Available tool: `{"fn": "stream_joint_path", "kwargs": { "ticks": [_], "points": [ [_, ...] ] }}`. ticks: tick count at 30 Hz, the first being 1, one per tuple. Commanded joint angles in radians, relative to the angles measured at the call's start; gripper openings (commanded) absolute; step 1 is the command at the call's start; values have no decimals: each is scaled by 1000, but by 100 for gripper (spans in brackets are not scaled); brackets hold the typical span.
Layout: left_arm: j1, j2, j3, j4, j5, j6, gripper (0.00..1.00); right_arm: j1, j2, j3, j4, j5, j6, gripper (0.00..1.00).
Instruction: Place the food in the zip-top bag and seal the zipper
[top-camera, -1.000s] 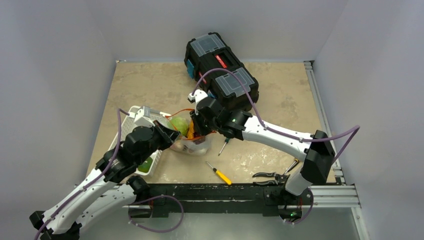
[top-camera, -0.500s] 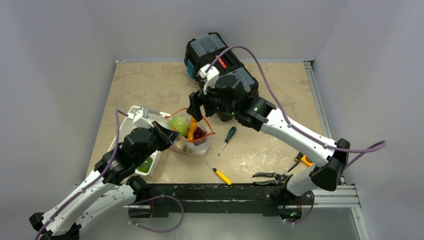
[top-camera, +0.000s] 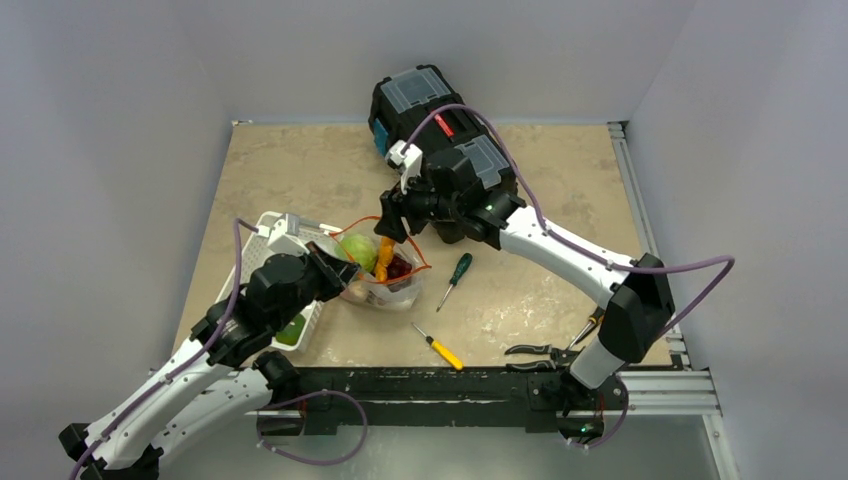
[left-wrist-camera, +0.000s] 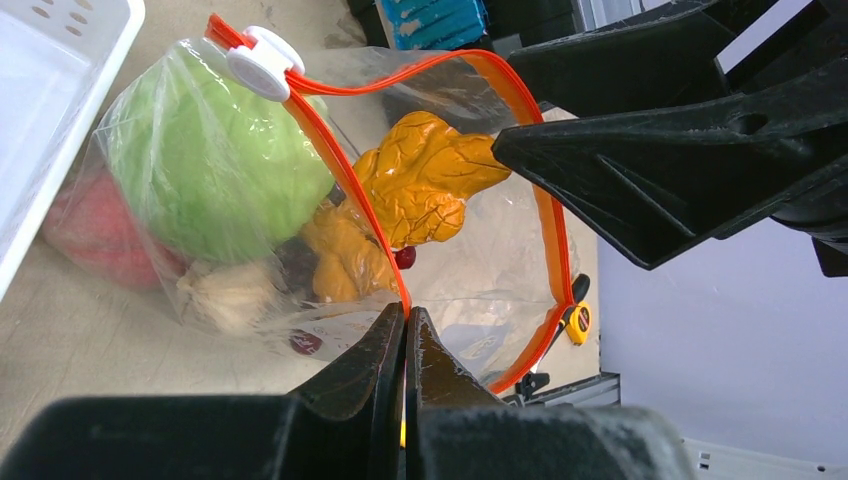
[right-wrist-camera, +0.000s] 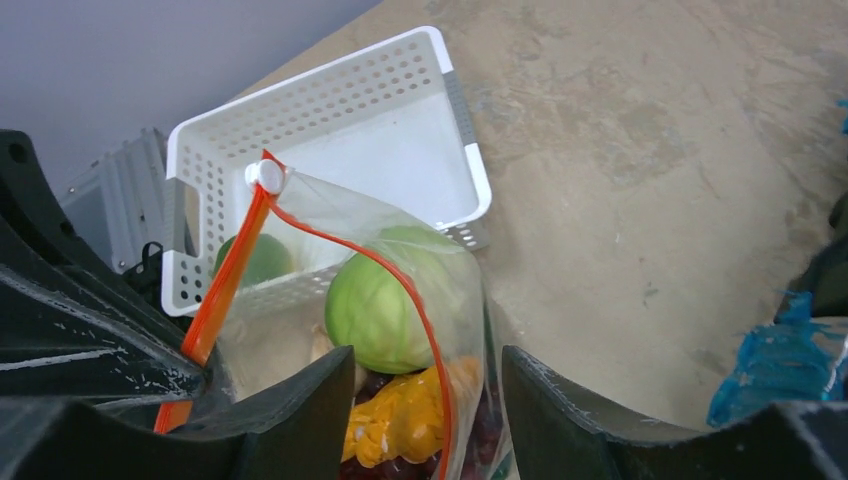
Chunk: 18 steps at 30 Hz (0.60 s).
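Note:
The clear zip-top bag (top-camera: 382, 282) stands open beside the basket, its orange-red zipper (left-wrist-camera: 335, 160) gaping, with the white tab (left-wrist-camera: 262, 62) at the far end. Inside lie a pale green cabbage (left-wrist-camera: 210, 170), lumpy orange food (left-wrist-camera: 425, 180), a white radish (left-wrist-camera: 232, 290) and dark grapes. My left gripper (left-wrist-camera: 405, 315) is shut on the near stretch of the zipper strip. Just above the bag's mouth my right gripper (right-wrist-camera: 425, 360) hangs open, holding nothing, with the orange food below its fingers.
A white slotted basket (right-wrist-camera: 300, 85) lies left of the bag with a green round fruit (right-wrist-camera: 255, 260) in it. The black toolbox (top-camera: 440, 130) stands behind. Two screwdrivers (top-camera: 455, 275) (top-camera: 440, 348) and pliers (top-camera: 535, 350) lie at front right.
My right gripper has opened, left the orange food in the bag and lifted out of the bag's mouth toward the toolbox. The left gripper has kept its hold.

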Motion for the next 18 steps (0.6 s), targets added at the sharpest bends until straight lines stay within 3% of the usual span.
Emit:
{"fn": "stream_joint_path", "kwargs": {
  "ticks": [1,2,8,12,18],
  "points": [
    [7,-1,22,22,-7,-6,0,0,16,17,92,-116,-18,49],
    [6,-1,22,21,-12,-8,0,0,22,18,93,-118,-15,42],
    [7,21,39,47,-20,-11,0,1,52,22,84,-95,-12,21],
    [7,57,62,62,-41,-8,0,6,48,29,68,-108,-17,0],
    [21,115,91,92,-142,-52,0,36,-25,-41,124,-289,-22,0]
  ]
}}
